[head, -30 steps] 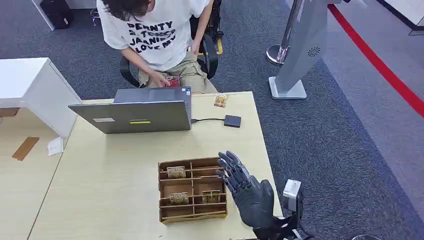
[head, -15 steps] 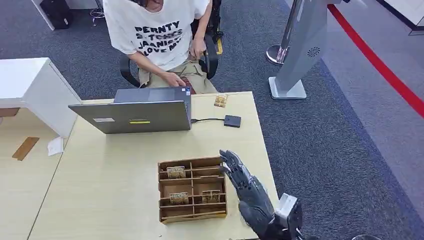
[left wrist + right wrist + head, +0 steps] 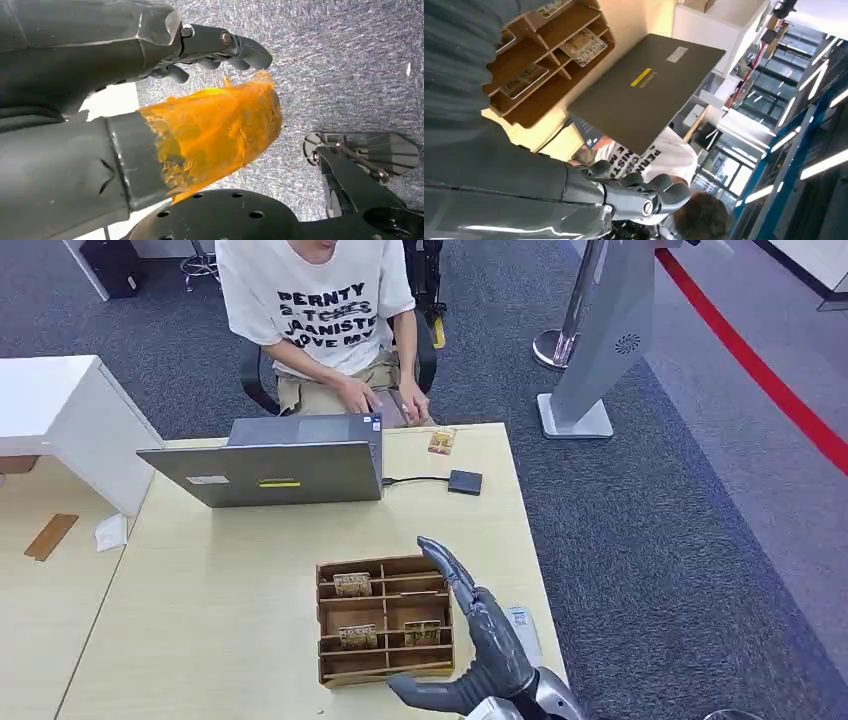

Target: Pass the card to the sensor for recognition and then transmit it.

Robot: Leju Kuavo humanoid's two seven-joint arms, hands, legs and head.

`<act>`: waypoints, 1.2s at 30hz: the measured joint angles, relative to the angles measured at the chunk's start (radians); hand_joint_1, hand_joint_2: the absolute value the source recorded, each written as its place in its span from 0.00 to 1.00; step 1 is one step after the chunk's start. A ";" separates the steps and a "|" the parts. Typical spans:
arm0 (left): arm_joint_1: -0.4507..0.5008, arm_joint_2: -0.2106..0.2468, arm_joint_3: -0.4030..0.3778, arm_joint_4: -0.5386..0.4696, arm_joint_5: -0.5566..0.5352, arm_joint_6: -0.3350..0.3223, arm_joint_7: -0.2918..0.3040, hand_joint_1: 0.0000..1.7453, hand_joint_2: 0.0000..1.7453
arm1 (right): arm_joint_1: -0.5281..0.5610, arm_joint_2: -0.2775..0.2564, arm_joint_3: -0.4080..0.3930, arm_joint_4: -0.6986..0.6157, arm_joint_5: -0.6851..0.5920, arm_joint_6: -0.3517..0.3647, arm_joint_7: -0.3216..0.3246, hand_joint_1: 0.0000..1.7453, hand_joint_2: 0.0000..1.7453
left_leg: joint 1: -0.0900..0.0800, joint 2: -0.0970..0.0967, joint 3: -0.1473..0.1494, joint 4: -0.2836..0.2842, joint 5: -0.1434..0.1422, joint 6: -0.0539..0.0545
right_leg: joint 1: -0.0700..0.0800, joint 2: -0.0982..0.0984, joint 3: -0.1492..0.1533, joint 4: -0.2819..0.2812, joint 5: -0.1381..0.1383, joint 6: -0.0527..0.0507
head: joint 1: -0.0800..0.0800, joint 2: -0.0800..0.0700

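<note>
The right hand [image 3: 478, 640] stands edge-on over the right rim of the wooden card tray [image 3: 385, 621], fingers stretched forward and apart, thumb swung out low toward the table's near edge; it holds nothing. The left hand [image 3: 150, 100] hangs beside the body over grey carpet [image 3: 350, 60], its fingers stretched out; they grip nothing.

The tray sits near the front right of the pale wooden table [image 3: 200, 600], and several printed cards [image 3: 352, 584] lie in its compartments, their lettering too small to read. Between the tray and the table's right edge a narrow strip of bare top remains, with a white tag [image 3: 520, 620] lying on it by the wrist. A wide stretch of tabletop lies open between tray and laptop [image 3: 270, 465], and more to the tray's left.

The black card sensor [image 3: 464, 482] lies right of the laptop, joined to it by a cable, close to the right edge. Another card [image 3: 441, 441] rests at the far edge, just before the seated person [image 3: 325, 310], whose hands are in the lap. The laptop lid reads "Lenovo" beside a yellow strip in the right wrist view. The shirt reads "PERNTY" and "LOVE MY".
</note>
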 joint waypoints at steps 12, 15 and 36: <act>-0.001 -0.001 -0.011 0.000 0.003 -0.002 0.006 0.00 0.00 | -0.053 -0.028 0.103 0.040 0.211 -0.145 0.036 1.00 1.00 | 0.000 0.000 0.000 0.000 0.000 0.000 | 0.000 0.000 0.000 0.000 0.000 0.000 | 0.000 0.000; -0.001 -0.001 -0.012 0.000 0.003 -0.002 0.006 0.00 0.00 | -0.058 -0.031 0.114 0.048 0.213 -0.148 0.037 1.00 1.00 | 0.000 0.000 0.000 0.000 0.000 0.000 | 0.000 0.000 0.000 0.000 0.000 0.000 | 0.000 0.000; -0.002 -0.001 -0.029 0.000 0.015 -0.002 0.011 0.00 0.00 | -0.130 -0.050 0.179 0.136 0.474 -0.280 0.176 0.61 1.00 | 0.000 0.000 0.000 0.000 0.000 0.000 | 0.000 0.000 0.000 0.000 0.000 0.000 | 0.000 0.000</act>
